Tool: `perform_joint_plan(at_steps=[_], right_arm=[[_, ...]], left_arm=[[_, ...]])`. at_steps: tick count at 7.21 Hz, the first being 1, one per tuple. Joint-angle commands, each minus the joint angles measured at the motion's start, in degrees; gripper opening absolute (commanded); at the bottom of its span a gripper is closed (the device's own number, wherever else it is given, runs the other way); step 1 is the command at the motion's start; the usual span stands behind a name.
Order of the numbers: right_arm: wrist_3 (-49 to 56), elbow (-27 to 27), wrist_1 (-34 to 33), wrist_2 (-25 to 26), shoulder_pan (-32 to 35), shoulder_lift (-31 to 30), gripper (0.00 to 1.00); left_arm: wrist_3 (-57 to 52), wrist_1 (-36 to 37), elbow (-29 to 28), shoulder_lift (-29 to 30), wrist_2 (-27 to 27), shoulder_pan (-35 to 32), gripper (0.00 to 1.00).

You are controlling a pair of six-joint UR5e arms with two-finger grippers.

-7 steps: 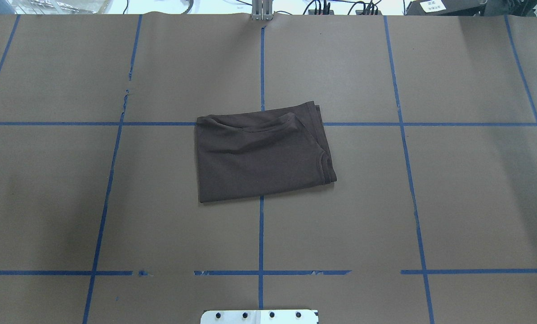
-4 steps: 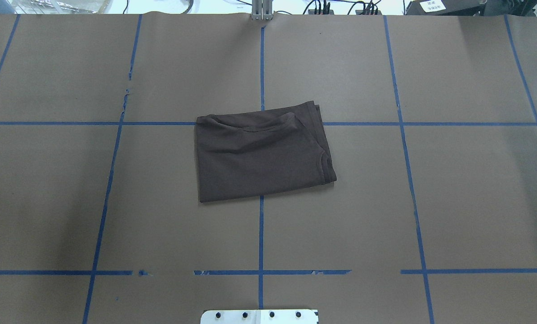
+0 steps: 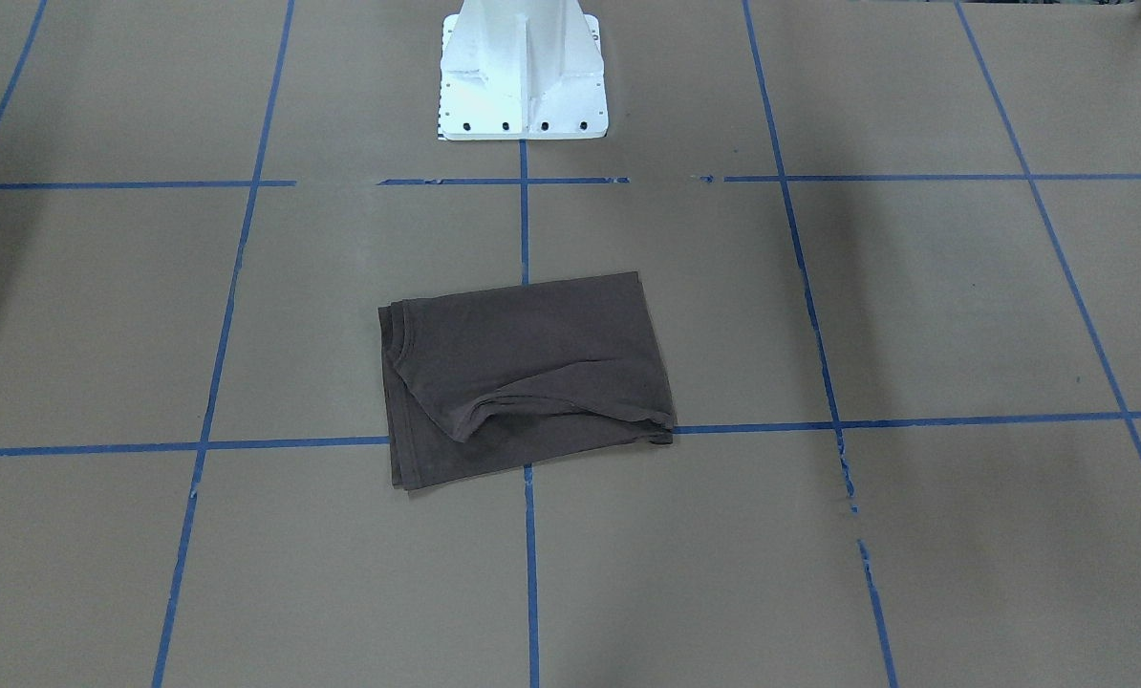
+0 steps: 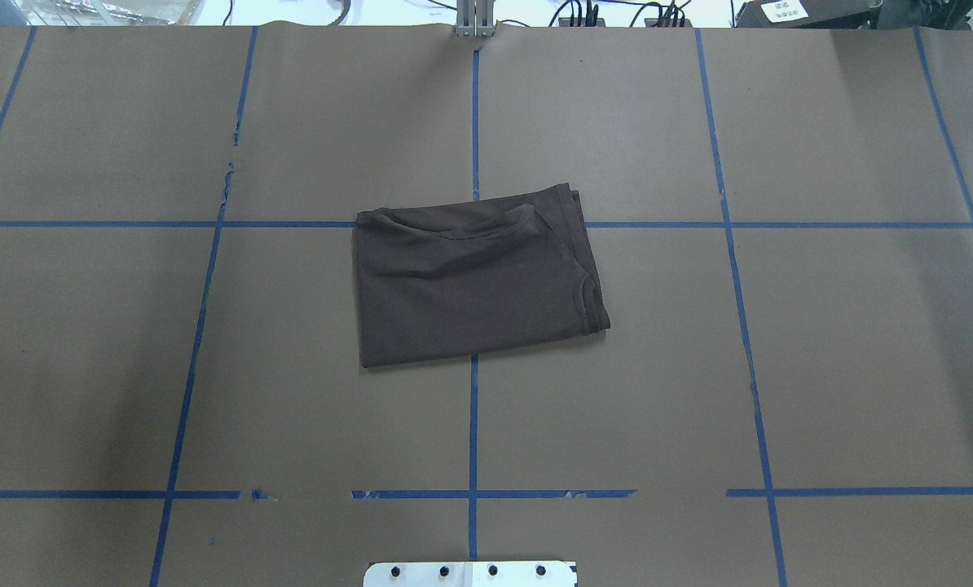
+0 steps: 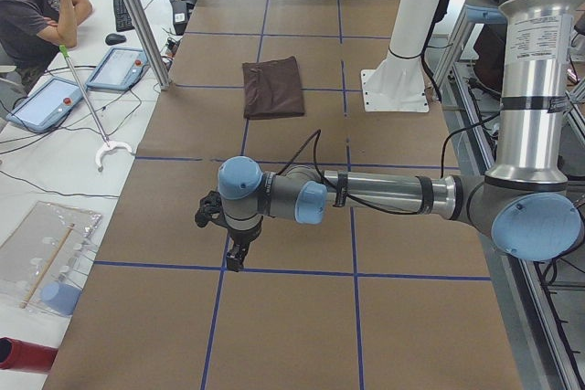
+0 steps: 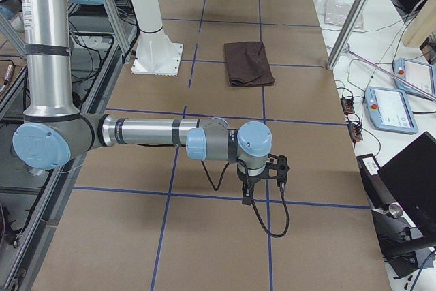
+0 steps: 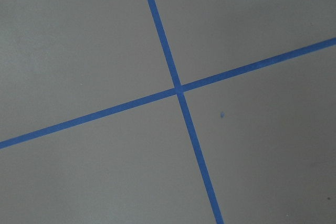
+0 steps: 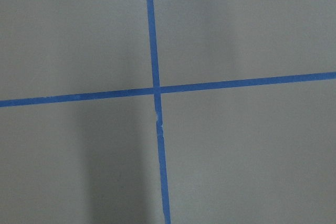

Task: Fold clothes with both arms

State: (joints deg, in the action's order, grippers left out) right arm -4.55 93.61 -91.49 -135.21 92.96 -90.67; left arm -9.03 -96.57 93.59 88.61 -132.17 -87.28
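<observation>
Dark folded T-shirt [image 4: 474,281] on papered table [image 4: 821,367]

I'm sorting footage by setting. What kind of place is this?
Most likely a robotics lab or test cell: the left arm and right arm reach over a table gridded with blue tape, and control tablets sit on a side bench.

1. Bright, even indoor light from above; every view is sharp
2. Soft, broad shadows darken the brown table cover [image 4: 87,367] at the overhead view's left and right
3. Beyond the cover's far edge the background is bright, with cables and a dark device clearly visible
4. The dark T-shirt [image 4: 470,285] shows only faint folds
5. A dim vertical shadow band crosses the right wrist view; the left wrist view is evenly lit
6. Pale sheen on the left arm [image 5: 384,191] along its silver tube
</observation>
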Motion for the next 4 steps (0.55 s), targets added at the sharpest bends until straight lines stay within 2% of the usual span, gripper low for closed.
perform_joint_plan(at_steps=[1, 2, 4], right_arm=[[-0.28, 0.52, -0.44, -0.05, 0.03, -0.03, 1.0], [-0.28, 0.34, -0.36, 0.04, 0.03, -0.12, 1.0], [-0.28, 0.17, -0.36, 0.04, 0.03, -0.21, 1.0]], left_arm=[[5.73, 0.33, -0.6, -0.02, -0.45, 0.0, 1.0], [12.13, 0.24, -0.34, -0.02, -0.45, 0.0, 1.0], [12.99, 0.07, -0.61, -0.02, -0.54, 0.0, 1.0]])
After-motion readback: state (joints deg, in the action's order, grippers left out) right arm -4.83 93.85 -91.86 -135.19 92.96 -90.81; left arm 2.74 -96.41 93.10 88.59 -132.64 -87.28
